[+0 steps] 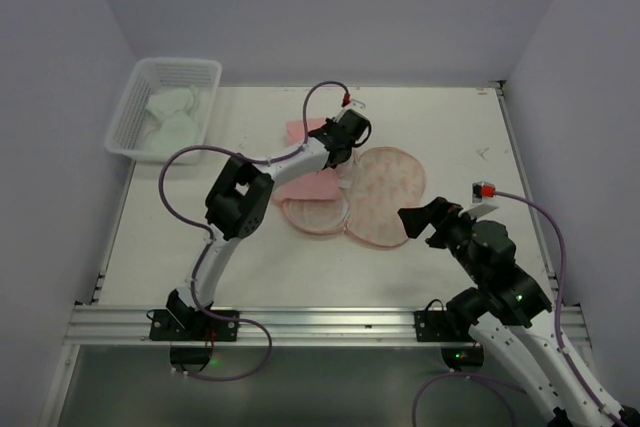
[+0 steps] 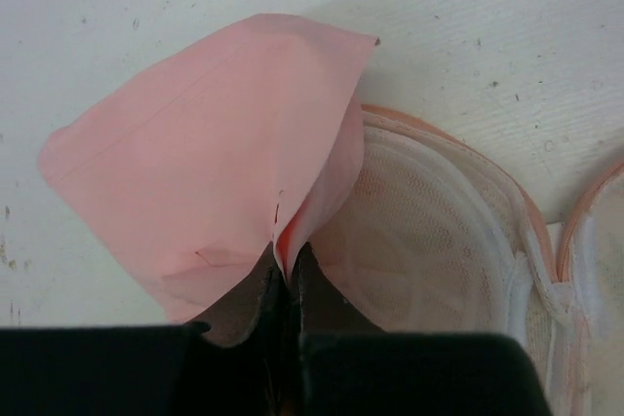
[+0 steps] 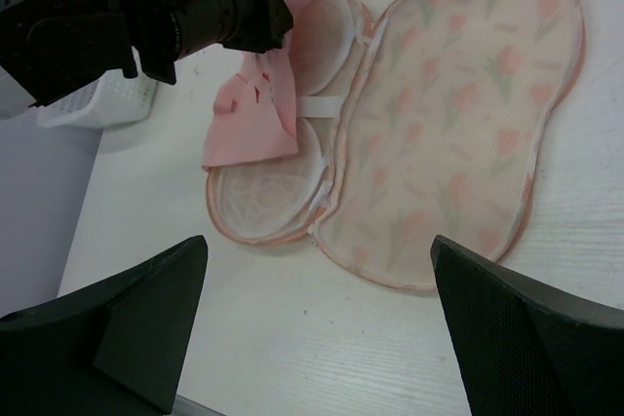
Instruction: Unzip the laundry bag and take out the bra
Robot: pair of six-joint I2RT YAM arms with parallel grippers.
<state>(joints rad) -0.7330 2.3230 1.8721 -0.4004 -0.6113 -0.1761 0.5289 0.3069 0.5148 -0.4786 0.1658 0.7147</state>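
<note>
The laundry bag lies unzipped and spread flat like a butterfly mid-table. Its printed flap is to the right and its mesh-lined half to the left. The salmon-pink bra rests partly over the mesh half, one end lifted. My left gripper is shut on a fold of the bra, beside the bag's mesh lining. My right gripper hangs open above the bag's right edge, holding nothing. It is also seen from above.
A white lattice basket holding pale items stands at the table's back left corner. The left arm stretches diagonally from its base toward the bag. Walls enclose the table on three sides.
</note>
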